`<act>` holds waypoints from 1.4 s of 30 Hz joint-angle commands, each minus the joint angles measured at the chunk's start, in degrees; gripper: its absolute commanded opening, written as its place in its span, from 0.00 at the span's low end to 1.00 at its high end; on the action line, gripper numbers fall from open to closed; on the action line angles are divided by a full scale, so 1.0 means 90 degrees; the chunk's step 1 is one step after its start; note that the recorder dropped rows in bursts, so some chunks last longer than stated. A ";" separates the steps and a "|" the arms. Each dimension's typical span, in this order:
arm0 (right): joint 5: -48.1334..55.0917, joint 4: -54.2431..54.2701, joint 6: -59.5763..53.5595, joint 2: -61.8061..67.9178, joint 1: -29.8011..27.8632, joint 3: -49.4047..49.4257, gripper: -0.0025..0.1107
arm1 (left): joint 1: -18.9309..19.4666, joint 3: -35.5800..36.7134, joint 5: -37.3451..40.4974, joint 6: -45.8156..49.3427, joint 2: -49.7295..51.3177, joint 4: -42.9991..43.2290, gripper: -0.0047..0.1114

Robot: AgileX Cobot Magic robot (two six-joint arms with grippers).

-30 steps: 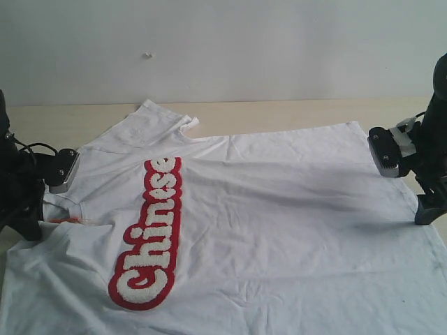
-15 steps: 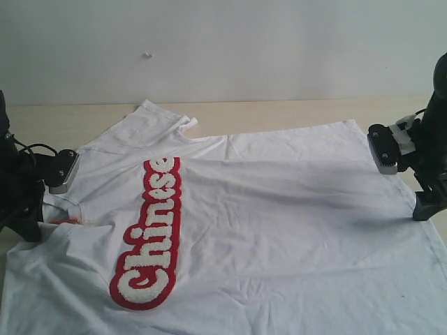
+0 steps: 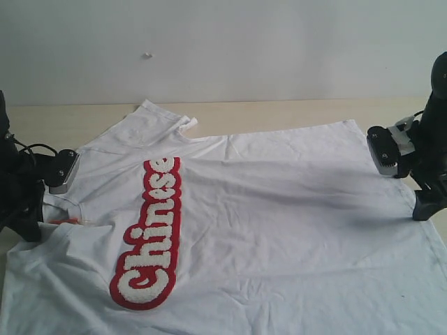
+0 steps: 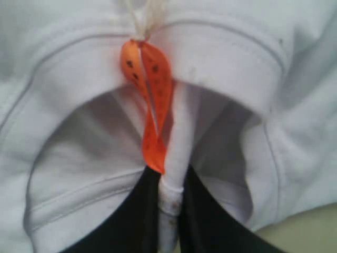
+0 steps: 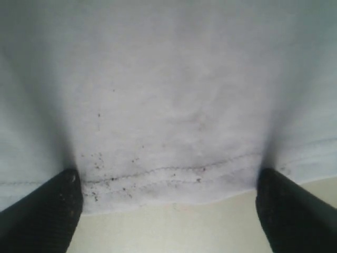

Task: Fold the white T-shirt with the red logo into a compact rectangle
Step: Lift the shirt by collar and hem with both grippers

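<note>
The white T-shirt (image 3: 279, 209) lies spread on the table, its red-and-white chest patch (image 3: 150, 234) facing up at the left. My left gripper (image 3: 43, 218) is at the neck opening. In the left wrist view it (image 4: 171, 182) is shut on a pinched fold of the ribbed collar (image 4: 210, 58), right beside the orange neck tag (image 4: 150, 95). My right gripper (image 3: 422, 199) is at the shirt's right edge. In the right wrist view it (image 5: 168, 182) stands open, its black fingers (image 5: 47, 205) wide apart on either side of the stitched hem (image 5: 168, 168), nothing pinched.
The pale wooden table (image 3: 293, 112) shows bare behind the shirt, and bare tabletop (image 5: 174, 226) shows just outside the hem. A plain white wall (image 3: 223, 49) closes the back. One sleeve (image 3: 157, 118) sticks out at the back left.
The right gripper has begun to close at the shirt's right edge. The left gripper has stayed put on the collar.
</note>
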 commanded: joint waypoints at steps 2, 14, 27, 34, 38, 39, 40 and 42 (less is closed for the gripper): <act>0.0413 -0.0144 -0.0106 0.0353 -0.0011 0.0127 0.34 | 0.0014 0.0108 0.0160 0.0001 0.0143 0.0074 0.06; 0.0733 -0.0039 -0.0037 0.0353 -0.0011 0.0127 0.02 | 0.0014 0.0108 0.0202 0.0001 0.0143 0.0074 0.06; 0.0747 -0.0039 0.0840 0.0353 -0.0011 0.0127 0.02 | 0.0014 0.0108 0.0269 -0.0063 0.0143 -0.0042 0.06; 0.0824 0.0182 0.0852 0.0259 -0.0011 0.0127 0.02 | 0.0005 0.0108 0.0254 -0.0063 0.0143 -0.0132 0.04; 0.0751 0.0361 0.0828 -0.0047 -0.0011 0.0118 0.02 | 0.0005 0.0108 0.0182 -0.0352 0.0115 -0.0033 0.04; 0.0754 0.0361 0.0828 -0.0162 -0.0011 0.0118 0.02 | 0.0005 0.0094 0.0100 -0.0468 0.0076 0.0036 0.04; 0.0754 0.0361 0.0843 -0.0286 -0.0011 0.0118 0.02 | 0.0005 0.0094 0.0039 -0.0575 0.0005 0.0096 0.04; 0.0754 0.0361 0.0951 -0.0550 -0.0011 0.0118 0.02 | 0.0005 0.0094 -0.0052 -0.0575 -0.0173 0.0114 0.04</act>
